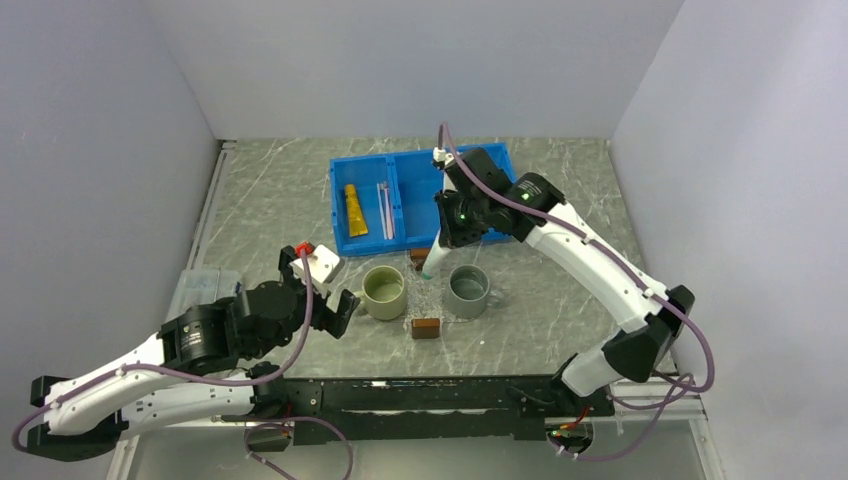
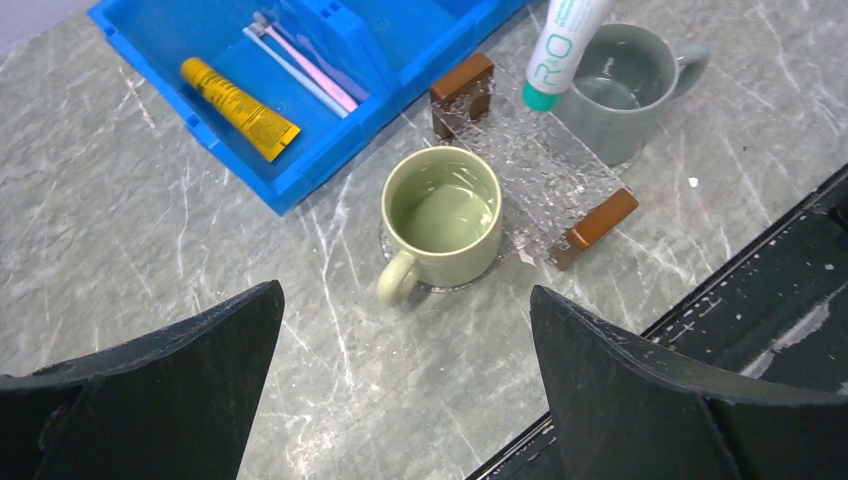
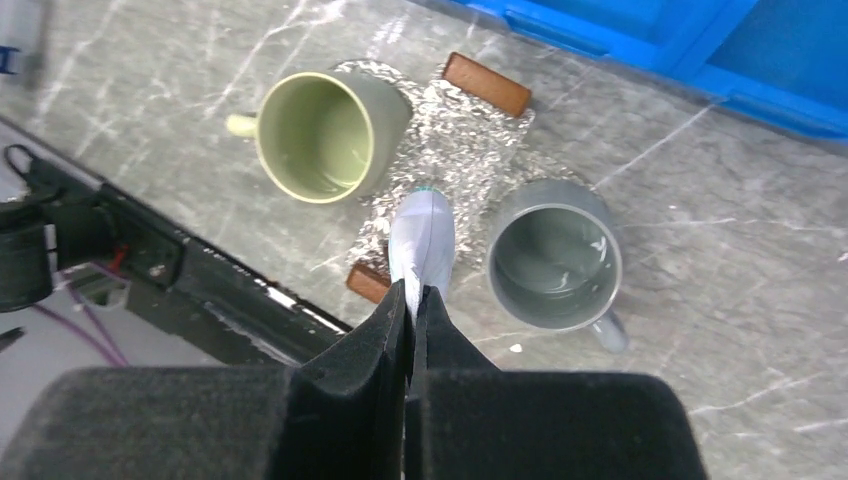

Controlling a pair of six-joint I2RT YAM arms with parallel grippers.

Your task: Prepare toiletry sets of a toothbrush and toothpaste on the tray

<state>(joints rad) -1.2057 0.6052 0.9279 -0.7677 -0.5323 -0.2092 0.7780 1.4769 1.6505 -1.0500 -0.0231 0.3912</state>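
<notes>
Count: 2 claws, 2 mugs, 2 toothpaste tubes, 1 tray, 1 bin, and 2 toothbrushes that can be counted for sure.

At the near left, the left claw (image 1: pixel 318 285) stands spread wide and holds nothing. Bare marble table (image 1: pixel 260 200) lies beneath and ahead of it, up to the green mug (image 1: pixel 384 291).

Far of that, the blue bin (image 1: pixel 338 165) sits against the back of the table. Its left compartment holds the yellow toothpaste tube (image 1: pixel 355 210). The same compartment also holds the toothbrushes (image 1: pixel 384 210), laid side by side.

The green mug's base overlaps the left edge of the clear tray (image 2: pixel 540 170), which has 2 brown block handles (image 1: pixel 427 327), 1 far and 1 near. A narrow bare strip of tray runs between the mugs.

The right claw (image 3: pixel 410 300) is pinched tight on the tail of the white toothpaste tube (image 2: pixel 560 40). The tube hangs below the fingers with its teal cap down over that strip. Whether the cap touches the tray cannot be told.

The grey mug (image 1: pixel 468 291) stands at the tray's right edge, just beside the tube. Right of it is wide bare marble.
</notes>
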